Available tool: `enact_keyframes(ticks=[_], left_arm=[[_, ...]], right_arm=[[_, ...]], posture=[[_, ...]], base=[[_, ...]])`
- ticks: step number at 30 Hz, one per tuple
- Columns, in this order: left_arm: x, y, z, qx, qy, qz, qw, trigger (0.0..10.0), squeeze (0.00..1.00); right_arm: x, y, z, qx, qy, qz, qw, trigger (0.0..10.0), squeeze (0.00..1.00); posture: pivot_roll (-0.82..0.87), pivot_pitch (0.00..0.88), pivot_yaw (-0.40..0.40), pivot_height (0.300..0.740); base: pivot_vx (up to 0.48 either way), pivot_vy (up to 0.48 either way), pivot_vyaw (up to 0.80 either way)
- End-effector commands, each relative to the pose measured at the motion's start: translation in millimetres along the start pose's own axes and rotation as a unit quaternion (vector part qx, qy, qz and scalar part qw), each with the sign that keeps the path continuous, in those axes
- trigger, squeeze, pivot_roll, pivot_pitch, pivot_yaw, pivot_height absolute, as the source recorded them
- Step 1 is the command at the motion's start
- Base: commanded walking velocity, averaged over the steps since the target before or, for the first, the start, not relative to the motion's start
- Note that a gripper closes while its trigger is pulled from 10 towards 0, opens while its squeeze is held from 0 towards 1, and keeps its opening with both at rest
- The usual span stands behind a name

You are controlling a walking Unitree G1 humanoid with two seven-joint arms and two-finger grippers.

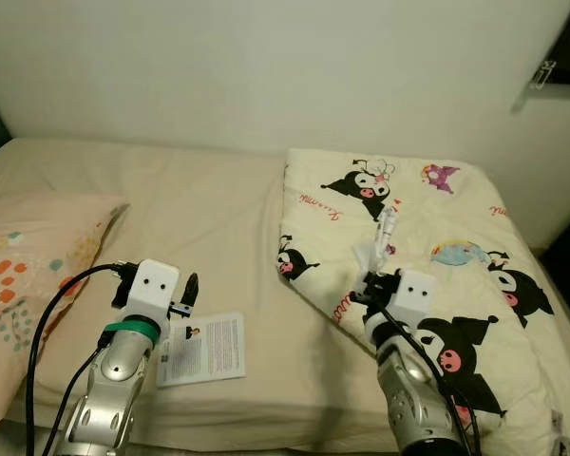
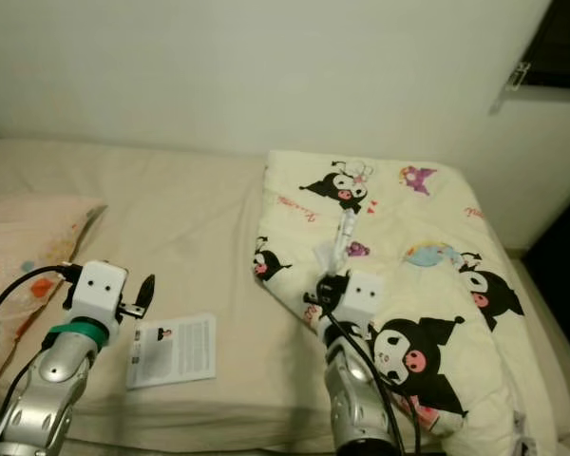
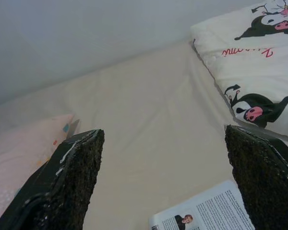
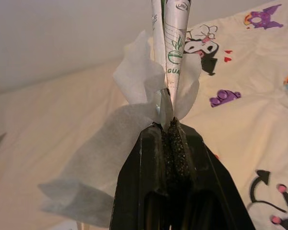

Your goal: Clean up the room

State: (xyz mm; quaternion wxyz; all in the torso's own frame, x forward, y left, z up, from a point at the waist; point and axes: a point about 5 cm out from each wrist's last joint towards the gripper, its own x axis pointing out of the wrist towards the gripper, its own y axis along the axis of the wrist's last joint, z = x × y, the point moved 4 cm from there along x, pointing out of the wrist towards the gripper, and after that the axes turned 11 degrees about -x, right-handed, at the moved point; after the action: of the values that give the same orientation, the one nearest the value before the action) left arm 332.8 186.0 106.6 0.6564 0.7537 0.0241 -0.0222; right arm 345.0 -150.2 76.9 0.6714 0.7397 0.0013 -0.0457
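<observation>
right gripper: fingers pressed together, pinching a white tissue and a printed packet between the rough black pads. Held above the quilt, near its folded left edge.
tissue: thin, soft, crumpled white sheet; bunches around the fingertips and hangs loose to one side, semi-translucent where it drapes.
packet: flat, narrow, glossy wrapper with green print and a leaf logo; sticks straight out past the fingertips, wrapped partly by the tissue. In the left eye view it reads as a slim white strip rising from the gripper.
left gripper: fingers spread wide, nothing between them. Pads are coarse, black, grainy. Hovers over the bare sheet just above the leaflet.
leaflet: flat rectangular paper, dense small black text, small portrait photo at one corner; lies flat on the sheet between the two arms, near the bed's front edge.
quilt: cream, padded, printed with black-and-white cartoon characters and pink script; covers the right half of the bed, left edge folded over thick.
sheet: plain beige fabric, smooth with faint creases; covers the left half of the mattress.
pillow: peach-coloured, soft, with orange and teal dots; lies at the far left of the bed.
wall: plain white, matte, behind the bed.
arms: silver metal links, white boxy wrists, black cables; green band on the left wrist.
</observation>
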Motion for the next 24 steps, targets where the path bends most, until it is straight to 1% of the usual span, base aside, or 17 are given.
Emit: enact_keyframes(ticks=[1,2,7,8,10,12,13,17,24], left_arm=[[-1.0,-6,-0.9,0.001,0.005,-0.011,1.0,10.0,0.0],[-1.8,-8,-1.0,-0.002,0.008,-0.012,1.0,10.0,0.0],[-5.7,-13,-0.8,-0.01,0.018,-0.016,1.0,10.0,0.0],[-9.0,-14,0.4,-0.012,0.02,-0.018,1.0,10.0,0.0],[-9.8,-15,0.5,-0.012,0.02,-0.018,1.0,10.0,0.0],[-10.2,-15,0.3,-0.012,0.02,-0.018,1.0,10.0,0.0],[-10.8,-15,-0.1,-0.013,0.021,-0.018,1.0,10.0,0.0],[-11.8,-16,-3.9,-0.016,0.032,-0.018,0.999,10.0,0.0],[-15.4,-20,-1.4,-0.015,0.027,-0.021,0.999,10.0,0.0]], right_arm=[[-1.5,-1,-3.1,-0.004,0.006,-0.001,1.0,10.0,0.0],[-1.3,-1,-3.9,-0.008,0.009,-0.001,1.0,10.0,0.0],[-0.2,-1,-6.3,-0.017,0.019,-0.003,1.0,10.0,0.0],[0.2,-3,-8.4,-0.023,0.027,-0.009,0.999,10.0,0.0],[0.4,-4,-9.3,-0.028,0.031,-0.013,0.999,10.0,0.0],[0.4,-6,-10.0,-0.025,0.032,-0.019,0.999,10.0,0.0],[0.1,-7,-10.1,-0.024,0.033,-0.023,0.999,10.0,0.0],[-1.3,-10,-9.3,-0.024,0.032,-0.029,0.999,10.0,0.0],[-3.2,-13,-6.9,-0.026,0.027,-0.034,0.999,10.0,0.0]], posture=[[0.14,0.0,0.033,0.74],[0.14,0.0,0.018,0.74],[0.14,0.0,0.018,0.74],[0.14,0.0,-0.012,0.74],[0.14,0.0,-0.012,0.74],[0.14,0.0,-0.012,0.74],[0.15,0.0,-0.028,0.74],[0.15,0.0,-0.041,0.74],[0.15,0.0,-0.039,0.74]], base=[[0.0,0.0,0.0],[0.0,0.0,0.0],[0.0,0.0,0.0],[0.0,0.0,0.0],[0.0,0.0,-0.22],[0.0,0.0,-0.8],[0.0,0.0,-0.8],[0.0,0.0,-0.8],[0.0,0.0,-0.8]])
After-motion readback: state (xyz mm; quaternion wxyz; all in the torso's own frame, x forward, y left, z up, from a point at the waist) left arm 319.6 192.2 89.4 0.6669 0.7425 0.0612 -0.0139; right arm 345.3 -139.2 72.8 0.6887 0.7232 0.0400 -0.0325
